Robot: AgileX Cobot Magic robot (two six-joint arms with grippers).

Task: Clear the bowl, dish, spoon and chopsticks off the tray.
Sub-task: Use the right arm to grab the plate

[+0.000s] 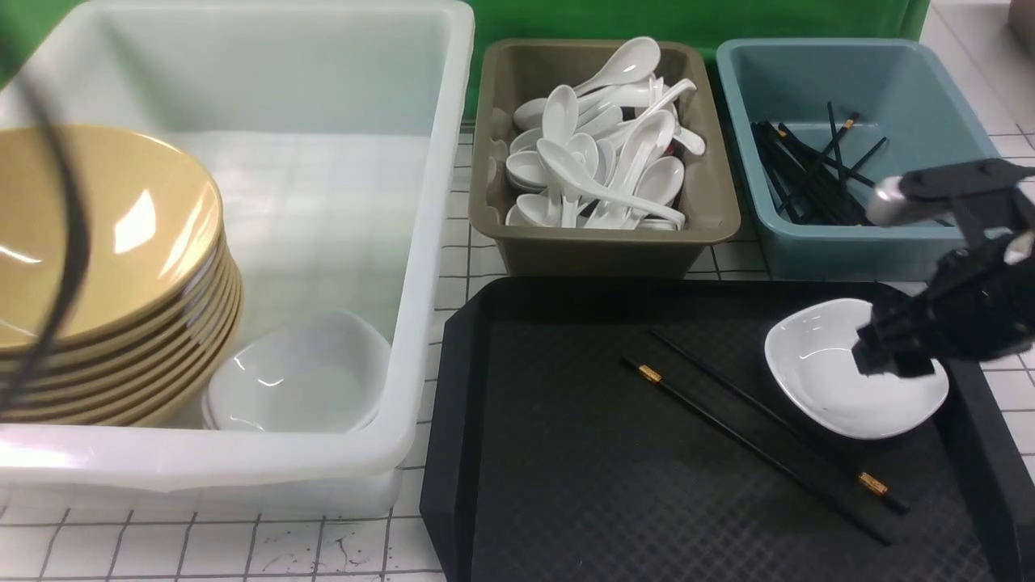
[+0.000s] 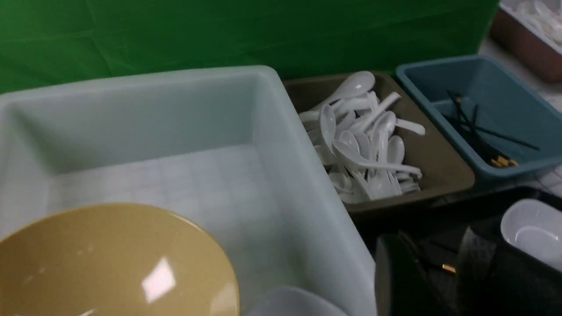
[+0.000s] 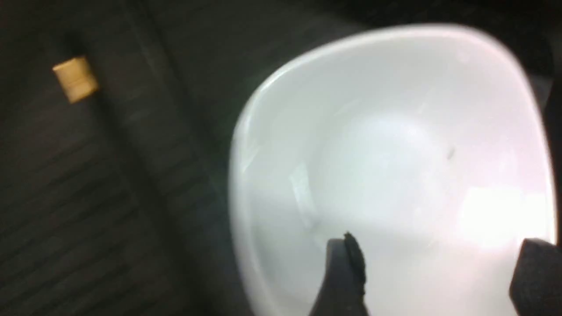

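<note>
The black tray (image 1: 566,453) holds the pair of black chopsticks (image 1: 756,450), lying slantwise, and the small white dish (image 1: 825,388) at its far right. My right gripper (image 1: 885,356) is open over the dish (image 3: 395,153), its two fingers spread wide above the bowl of it (image 3: 439,250). The yellow bowl (image 1: 97,226) tops a stack in the white tub (image 1: 449,162). My left gripper (image 2: 432,245) is held high above the table, jaws a little apart with nothing between them. White spoons (image 1: 598,153) fill the olive tub; I cannot single out the task's spoon.
A stack of white dishes (image 1: 299,380) sits in the white tub next to the bowls. The olive tub (image 1: 716,202) and the blue tub (image 1: 808,81) holding black chopsticks stand behind the tray. A dark cable (image 1: 73,242) crosses the left edge.
</note>
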